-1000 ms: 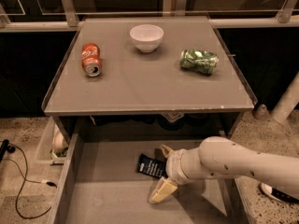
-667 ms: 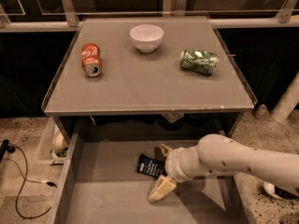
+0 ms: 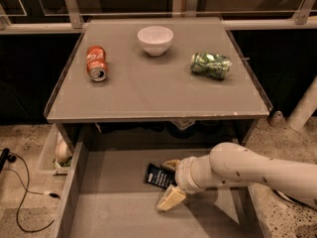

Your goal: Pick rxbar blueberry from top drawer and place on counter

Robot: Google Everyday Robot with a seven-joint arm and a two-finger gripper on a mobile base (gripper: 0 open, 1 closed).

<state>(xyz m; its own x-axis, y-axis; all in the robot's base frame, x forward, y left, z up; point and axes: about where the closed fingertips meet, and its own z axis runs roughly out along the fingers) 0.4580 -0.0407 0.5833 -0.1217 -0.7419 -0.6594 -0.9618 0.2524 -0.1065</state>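
**Closing on the bar without pushing it away**

The cream-coloured two-finger gripper is reaching low inside the wide shallow grey top drawer, near its middle. Its jaws are standing spread apart and are holding nothing. The small flat dark navy-blue rxbar blueberry wrapper is lying on the drawer bottom, between the two jaws or just beside them. Whether one of them is touching it, I cannot tell.

In my judgement the step in hand is the grasp. To do it well, the jaws should be centring over the short width of the bar before closing, because such a flat wrapper is probably sliding easily on a bare bottom. After that the lift should be going straight up and outward, clear of the front edge of the flat grey rectangular desk above.

The thick cream arm is coming in from the right side, nearly level, with the wrist pointing to the left and a little downward.
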